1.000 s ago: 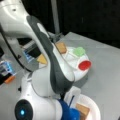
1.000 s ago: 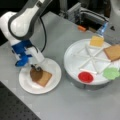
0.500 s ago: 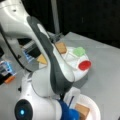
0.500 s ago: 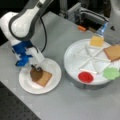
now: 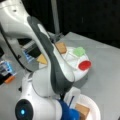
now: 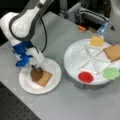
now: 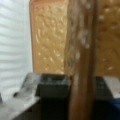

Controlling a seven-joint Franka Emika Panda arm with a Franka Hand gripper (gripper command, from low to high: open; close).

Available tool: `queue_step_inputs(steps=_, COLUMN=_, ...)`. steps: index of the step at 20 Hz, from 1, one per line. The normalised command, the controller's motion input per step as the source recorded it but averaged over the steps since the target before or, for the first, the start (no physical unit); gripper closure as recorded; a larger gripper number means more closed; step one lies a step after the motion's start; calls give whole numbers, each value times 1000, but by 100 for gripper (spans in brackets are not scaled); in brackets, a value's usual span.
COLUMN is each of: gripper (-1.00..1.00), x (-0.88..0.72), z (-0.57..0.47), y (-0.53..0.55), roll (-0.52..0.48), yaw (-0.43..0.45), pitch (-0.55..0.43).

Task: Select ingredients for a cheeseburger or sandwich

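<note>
On the small plate [image 6: 27, 83] near the worktop's front edge, the gripper [image 6: 37, 68] stays clamped on the patty [image 6: 36, 74] — edge-on over a toast square [image 6: 45, 78]; cheese [image 6: 96, 41] and toast [image 6: 113, 52] wait in the divided tray [image 6: 75, 58] behind.

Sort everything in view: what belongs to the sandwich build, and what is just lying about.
Job: patty in the gripper, toast on the small plate, cheese, second toast, red tomato slice, green lettuce leaf.
Lying about: divided tray.
</note>
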Motion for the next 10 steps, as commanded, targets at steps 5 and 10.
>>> queue_step_inputs(steps=5, gripper=-100, x=-151, z=-86, y=135, roll=-183, yaw=102, pitch=-103)
queue_step_inputs(steps=10, gripper=-100, x=-182, z=-108, y=146, roll=-225, yaw=108, pitch=-120)
